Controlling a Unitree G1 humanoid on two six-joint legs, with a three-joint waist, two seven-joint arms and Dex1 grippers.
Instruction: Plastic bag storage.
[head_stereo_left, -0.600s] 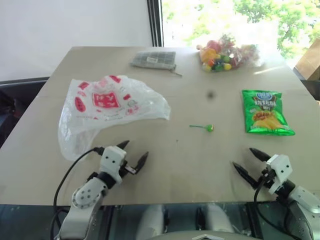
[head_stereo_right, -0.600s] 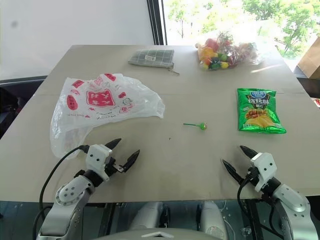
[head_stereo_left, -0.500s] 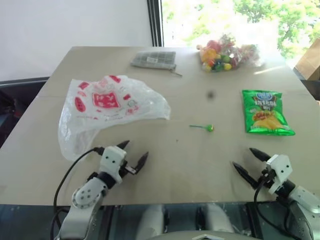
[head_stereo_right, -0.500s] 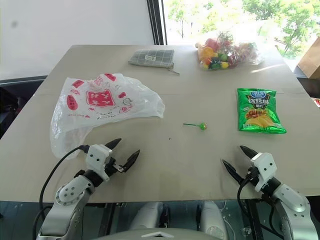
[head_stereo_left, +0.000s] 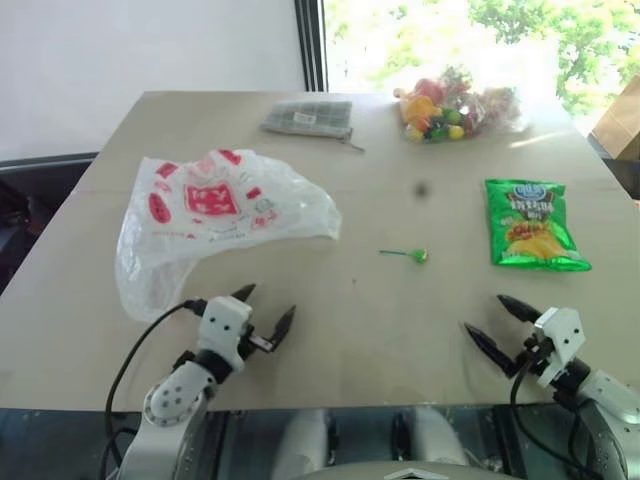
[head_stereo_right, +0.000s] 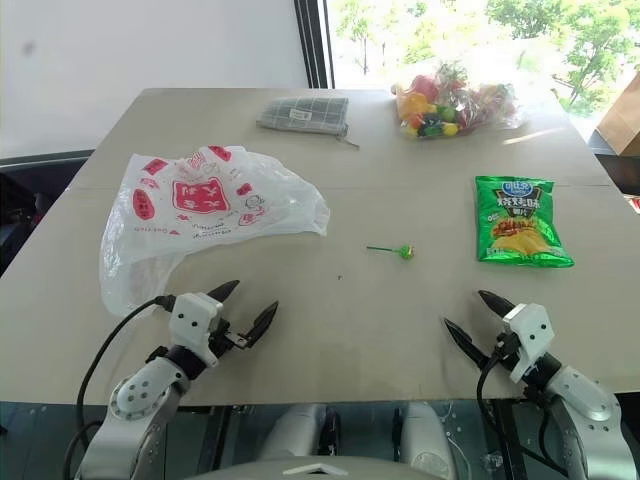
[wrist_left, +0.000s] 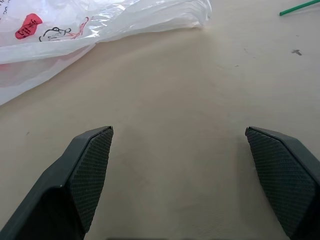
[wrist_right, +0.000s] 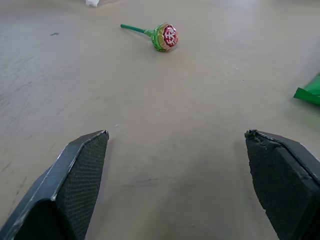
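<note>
The plastic bag (head_stereo_left: 210, 222), thin translucent white with red print, lies crumpled on the left half of the beige table (head_stereo_left: 330, 330). Its near edge also crosses the left wrist view (wrist_left: 75, 30). My left gripper (head_stereo_left: 268, 303) hovers just in front of the bag near the table's front edge, open, with bare tabletop between its fingers (wrist_left: 90, 165). My right gripper (head_stereo_left: 487, 315) stands open over the front right of the table, far from the bag, with nothing between its fingers (wrist_right: 80, 170).
A green lollipop (head_stereo_left: 410, 254) lies mid-table, ahead of the right gripper (wrist_right: 175, 132). A green snack packet (head_stereo_left: 533, 225) sits at the right, a clear bag of colourful sweets (head_stereo_left: 455, 105) at the back right, a grey chequered pouch (head_stereo_left: 308, 118) at the back.
</note>
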